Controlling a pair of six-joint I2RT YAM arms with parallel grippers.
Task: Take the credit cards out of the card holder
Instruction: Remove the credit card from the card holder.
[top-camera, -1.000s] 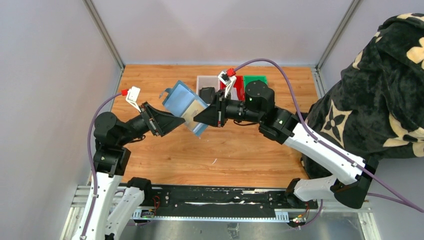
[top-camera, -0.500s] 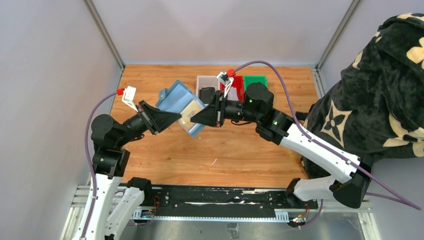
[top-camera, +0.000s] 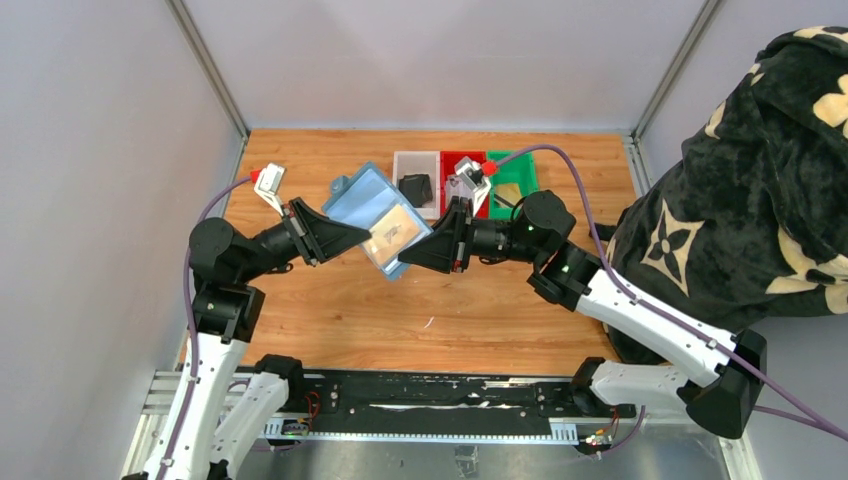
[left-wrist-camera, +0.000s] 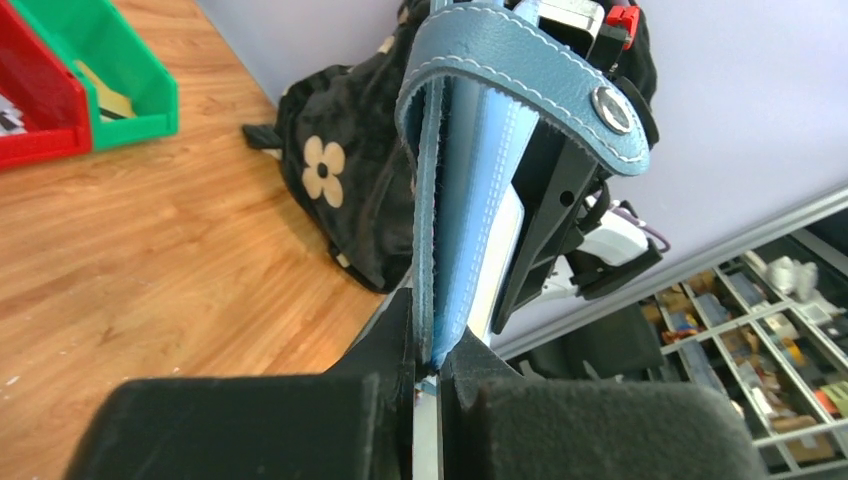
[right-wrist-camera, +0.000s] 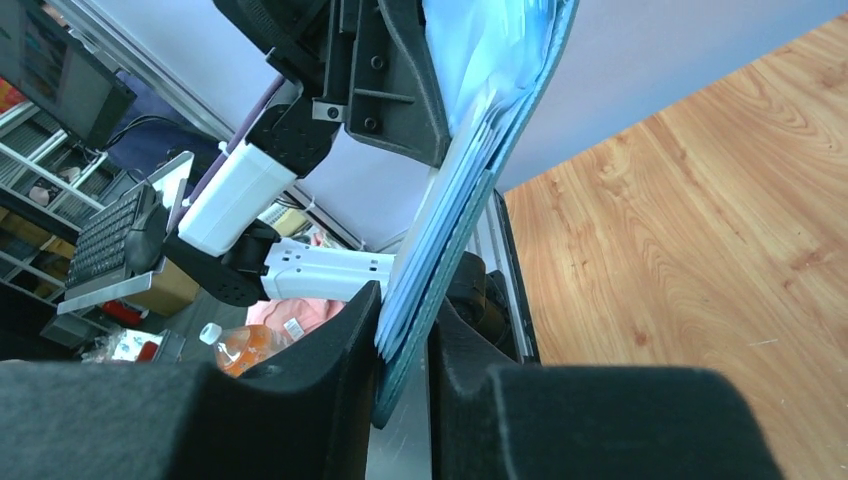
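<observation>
The card holder (top-camera: 362, 205) is up in the air above the table (top-camera: 480, 310), its inner face turned up with the cards (top-camera: 397, 231) tucked in it. My left gripper (top-camera: 358, 238) is clamped tight on the holder's left edge. The right gripper (top-camera: 404, 262) straddles the opposite edge, and I can't tell whether it pinches. Coloured bins (top-camera: 512, 156) sit along the table's far edge.

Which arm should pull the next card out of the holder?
Right. The left end effector clamps the card holder aloft; the right end effector straddles its edge beside the credit cards.
</observation>
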